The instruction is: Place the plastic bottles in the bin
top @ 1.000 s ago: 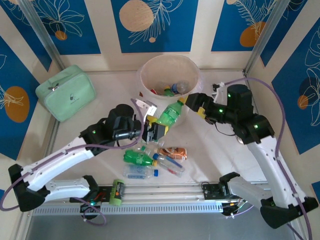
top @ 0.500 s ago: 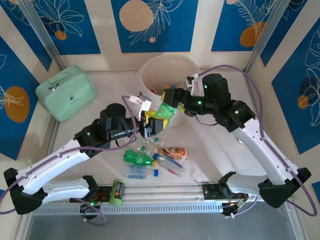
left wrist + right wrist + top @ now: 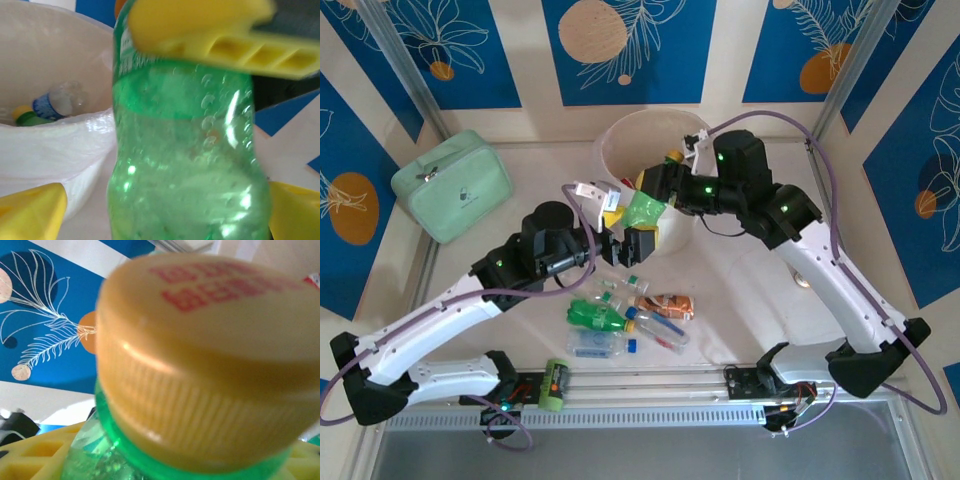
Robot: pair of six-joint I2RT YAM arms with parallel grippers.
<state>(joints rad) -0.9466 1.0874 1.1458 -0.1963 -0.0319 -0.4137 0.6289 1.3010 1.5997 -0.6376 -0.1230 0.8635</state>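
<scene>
Since the green translucent plastic bottle [image 3: 185, 165] is thin-walled, light and slick, it is best taken at the stiff neck under its yellow cap [image 3: 210, 350], though the right gripper [image 3: 658, 190] appears to be clamped round the wider body below it. The left gripper [image 3: 628, 232] is spread wide, with the bottle hung untouched between its fingers and the round pale bin [image 3: 620, 128] just beyond. A second earlier the bottle was pinched by the left gripper, and the right stood wide, close by its cap.

one bottle [image 3: 643, 212] hangs beside the bin [image 3: 611, 136], other bottles [image 3: 599, 316] lie nearer.
</scene>
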